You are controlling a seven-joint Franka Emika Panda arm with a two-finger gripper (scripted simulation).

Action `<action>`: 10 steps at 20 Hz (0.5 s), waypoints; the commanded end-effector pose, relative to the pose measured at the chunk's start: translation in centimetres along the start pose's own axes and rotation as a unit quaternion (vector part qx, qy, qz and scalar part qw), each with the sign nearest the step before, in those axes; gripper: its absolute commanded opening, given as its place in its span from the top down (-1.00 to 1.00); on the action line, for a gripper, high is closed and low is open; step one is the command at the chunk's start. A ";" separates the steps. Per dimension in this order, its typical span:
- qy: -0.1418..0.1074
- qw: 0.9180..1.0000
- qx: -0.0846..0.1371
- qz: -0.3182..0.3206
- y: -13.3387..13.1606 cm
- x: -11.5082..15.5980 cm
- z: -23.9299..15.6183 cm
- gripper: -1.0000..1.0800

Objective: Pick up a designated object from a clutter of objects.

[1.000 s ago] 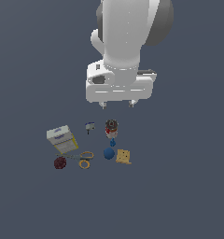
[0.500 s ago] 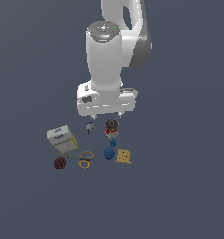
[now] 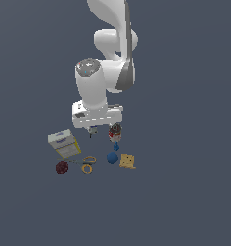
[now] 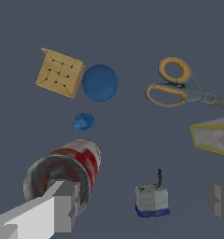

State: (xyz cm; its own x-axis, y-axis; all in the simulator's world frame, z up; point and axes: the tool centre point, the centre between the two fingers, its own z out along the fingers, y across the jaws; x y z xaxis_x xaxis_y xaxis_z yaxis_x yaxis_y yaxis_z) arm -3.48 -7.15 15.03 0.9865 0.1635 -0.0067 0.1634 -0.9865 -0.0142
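Grey-and-blue stemmed item between spread end effector fingers, untouched, red-and-silver can beside it

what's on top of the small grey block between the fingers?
A short dark stem stands on the grey-and-blue block. Nothing else sits on it. Its underside is hidden. The gripper is open around it.

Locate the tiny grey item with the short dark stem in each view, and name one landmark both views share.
Exterior view: the grey stemmed item is mostly visible just under the hand, with the red-and-silver can toward the exterior view's right of it.
Wrist view: the item sits in plain sight between the hand's fingers, stem up.
Shared landmark: the can, lying beside it in both.
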 end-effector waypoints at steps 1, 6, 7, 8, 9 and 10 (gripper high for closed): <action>0.002 1.000 0.000 -0.004 1.1 -1.4 2.1 -0.92; 0.003 1.000 -0.002 -0.009 2.8 -3.9 5.3 -0.92; 0.003 1.000 -0.003 -0.010 3.1 -4.4 5.8 -0.92; 0.003 1.000 -0.003 -0.011 3.3 -4.8 6.2 -0.92; 0.003 1.000 -0.004 -0.012 3.5 -5.2 6.7 -0.92; 0.003 1.000 -0.004 -0.013 3.7 -5.6 7.0 -0.92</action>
State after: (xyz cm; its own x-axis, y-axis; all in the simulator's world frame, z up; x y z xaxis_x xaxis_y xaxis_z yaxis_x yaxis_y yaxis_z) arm -7.91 -11.25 8.61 0.9827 0.1850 -0.0013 0.1850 -0.9827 -0.0075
